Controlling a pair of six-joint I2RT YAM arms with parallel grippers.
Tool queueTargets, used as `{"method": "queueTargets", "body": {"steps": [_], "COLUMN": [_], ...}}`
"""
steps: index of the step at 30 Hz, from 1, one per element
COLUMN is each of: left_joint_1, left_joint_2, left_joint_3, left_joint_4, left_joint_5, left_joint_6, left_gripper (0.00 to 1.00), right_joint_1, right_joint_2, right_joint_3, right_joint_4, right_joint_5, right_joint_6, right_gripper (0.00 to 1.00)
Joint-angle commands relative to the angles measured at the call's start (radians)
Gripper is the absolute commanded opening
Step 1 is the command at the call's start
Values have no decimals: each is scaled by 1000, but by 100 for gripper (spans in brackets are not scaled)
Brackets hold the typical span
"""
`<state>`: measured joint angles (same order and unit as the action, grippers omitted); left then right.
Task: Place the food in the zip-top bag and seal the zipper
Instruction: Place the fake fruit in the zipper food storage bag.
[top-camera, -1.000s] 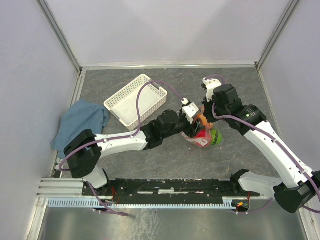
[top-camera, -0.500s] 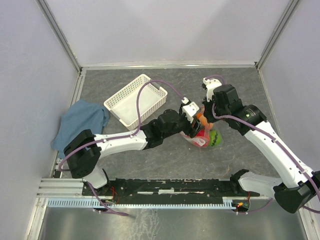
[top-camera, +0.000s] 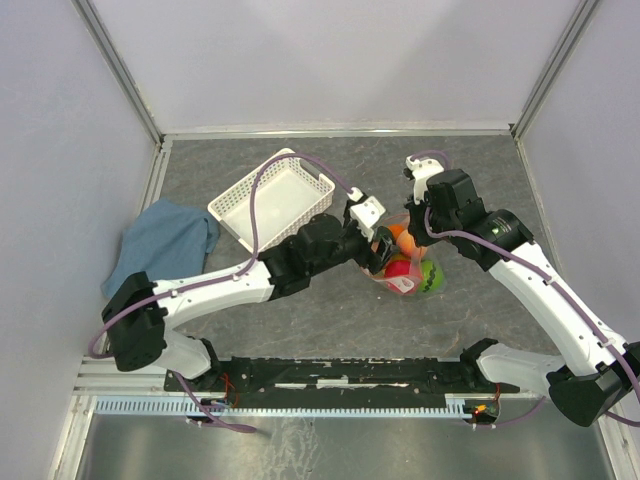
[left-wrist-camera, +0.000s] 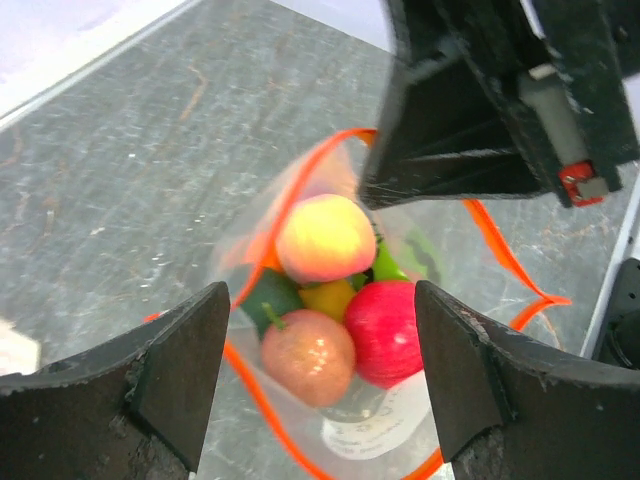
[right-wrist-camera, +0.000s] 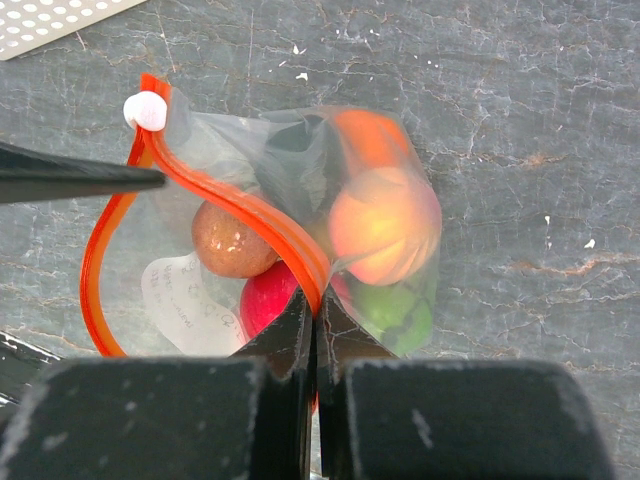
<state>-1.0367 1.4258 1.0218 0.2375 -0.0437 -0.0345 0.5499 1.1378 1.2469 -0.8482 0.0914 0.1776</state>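
Top view: two white arms met at a clear bag (top-camera: 405, 268) of toy food, right of ctr on a grey surface (top-camera: 470, 170). A white basket (top-camera: 270, 200) and blue cloth (top-camera: 160, 240) lay off to the left.

Right wrist view: right fingers (right-wrist-camera: 290, 330) were closed tight on the orange zipper (right-wrist-camera: 235, 200), pinching it near mid-frame. The strip ran as a long curve from that pinch to the upper left, ending at a small white slider (right-wrist-camera: 146, 110). A second run of strip looped down the left side, so the mouth gaped open.

Left wrist view: left fingers (left-wrist-camera: 165, 380) were spread wide, holding nothing. The food (left-wrist-camera: 325, 238) sat in the bag, seen btwn and past the tips: peach, red apple, brown piece, others.

Judgement: food looked all in, w/ sealing left to do. The slider sat at the far end from the right pinch, on the side the left arm came from, so the left arm was prob. nearer. The pull would run along the strip toward the pinch.
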Motion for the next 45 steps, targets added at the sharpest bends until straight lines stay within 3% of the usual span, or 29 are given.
{"method": "queueTargets", "body": {"steps": [1, 11, 23, 35, 45], "left_joint_1": [88, 304, 350, 357, 389], "left_joint_2": [-93, -188, -22, 126, 148], "left_joint_3": [-16, -187, -270, -184, -161], "left_joint_4": [-15, 96, 301, 323, 347], "left_joint_5": [34, 255, 652, 742, 842], "left_joint_6": [-42, -18, 174, 324, 405], "left_gripper": [81, 78, 74, 74, 69], "right_joint_1": [1, 1, 1, 1, 0], "right_joint_2": [-22, 16, 61, 82, 87], "right_joint_3": [57, 109, 138, 143, 141], "right_joint_4": [18, -17, -20, -16, -13], "right_joint_5": [23, 17, -38, -73, -88], "right_joint_6": [-3, -38, -66, -83, -95], "right_gripper": [1, 1, 1, 1, 1]}}
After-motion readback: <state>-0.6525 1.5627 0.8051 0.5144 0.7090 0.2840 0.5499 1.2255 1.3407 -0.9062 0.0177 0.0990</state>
